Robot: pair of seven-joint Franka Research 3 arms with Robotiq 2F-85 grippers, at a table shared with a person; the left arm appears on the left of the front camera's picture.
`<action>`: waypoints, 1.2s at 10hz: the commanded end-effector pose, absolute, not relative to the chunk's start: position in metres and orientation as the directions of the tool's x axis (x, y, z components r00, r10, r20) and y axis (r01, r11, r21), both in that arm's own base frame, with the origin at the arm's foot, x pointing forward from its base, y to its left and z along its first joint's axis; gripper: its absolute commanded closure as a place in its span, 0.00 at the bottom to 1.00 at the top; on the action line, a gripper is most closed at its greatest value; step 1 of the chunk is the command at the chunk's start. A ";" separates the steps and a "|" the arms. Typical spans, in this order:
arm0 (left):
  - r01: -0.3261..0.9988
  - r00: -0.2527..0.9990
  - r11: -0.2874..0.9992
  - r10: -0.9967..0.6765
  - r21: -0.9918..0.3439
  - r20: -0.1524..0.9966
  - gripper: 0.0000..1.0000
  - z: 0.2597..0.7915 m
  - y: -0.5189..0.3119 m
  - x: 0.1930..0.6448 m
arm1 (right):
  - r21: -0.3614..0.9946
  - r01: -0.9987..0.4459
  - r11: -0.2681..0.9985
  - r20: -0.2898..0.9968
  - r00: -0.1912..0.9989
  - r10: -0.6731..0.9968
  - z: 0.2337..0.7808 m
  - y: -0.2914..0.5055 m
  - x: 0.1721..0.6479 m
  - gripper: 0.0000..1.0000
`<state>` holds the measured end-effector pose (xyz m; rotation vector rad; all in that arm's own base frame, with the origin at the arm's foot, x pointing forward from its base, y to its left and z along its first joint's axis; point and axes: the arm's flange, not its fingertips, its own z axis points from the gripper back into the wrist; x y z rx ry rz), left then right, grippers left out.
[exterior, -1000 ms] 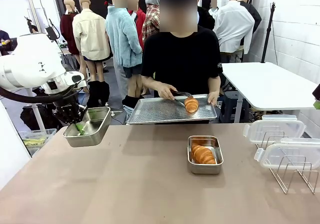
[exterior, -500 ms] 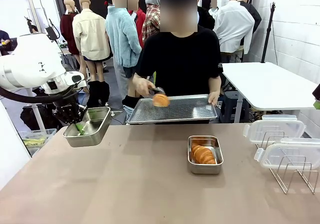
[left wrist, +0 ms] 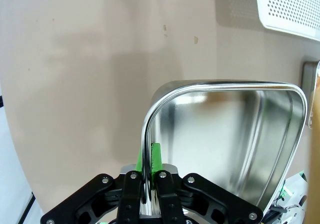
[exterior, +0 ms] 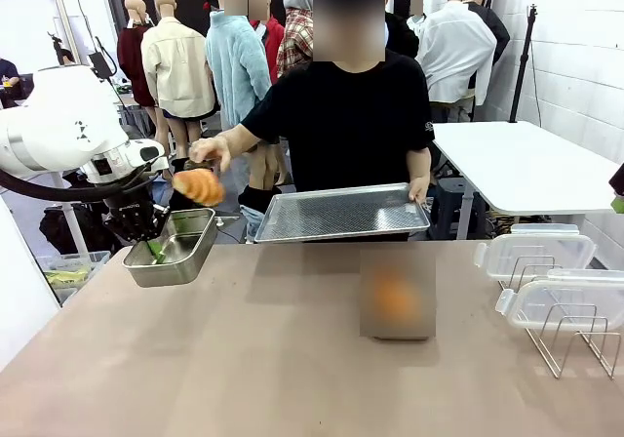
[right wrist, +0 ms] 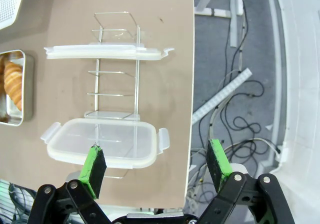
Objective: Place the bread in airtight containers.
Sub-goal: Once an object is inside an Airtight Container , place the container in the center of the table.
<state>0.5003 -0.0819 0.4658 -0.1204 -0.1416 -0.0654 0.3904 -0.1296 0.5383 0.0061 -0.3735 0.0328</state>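
My left gripper (exterior: 154, 250) is shut on the near rim of an empty steel airtight container (exterior: 177, 246) and holds it just above the table's left edge. In the left wrist view the rim sits pinched between the fingers (left wrist: 147, 181), with the bare container (left wrist: 225, 134) beyond. A person's hand holds a golden bread croissant (exterior: 198, 185) in tongs right above that container. A second container (exterior: 397, 305) with bread stands mid-table, blurred; it is sharp in the right wrist view (right wrist: 12, 84). My right gripper (right wrist: 156, 165) hangs open over the clear lids (right wrist: 102, 141).
The person holds a perforated steel tray (exterior: 341, 213) at the table's far edge. A wire rack (exterior: 570, 344) at the right carries two translucent lids (exterior: 541, 252). The table edge (right wrist: 192, 84) lies just past the rack, with cables on the floor beyond.
The person lifted the croissant off the tray with tongs and carried it left, to above the container held by my left gripper. Neither arm has moved.
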 end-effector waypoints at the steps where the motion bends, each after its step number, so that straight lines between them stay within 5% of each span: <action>1: 0.085 0.985 0.990 -0.067 -0.109 0.160 1.00 0.468 -0.080 0.500 | -0.019 -0.041 0.999 0.364 0.931 0.045 0.539 -0.131 0.390 0.00; 12: 0.085 0.985 0.990 -0.067 -0.109 0.160 1.00 0.468 -0.080 0.500 | -0.019 -0.041 0.999 0.364 0.931 0.045 0.539 -0.131 0.390 0.00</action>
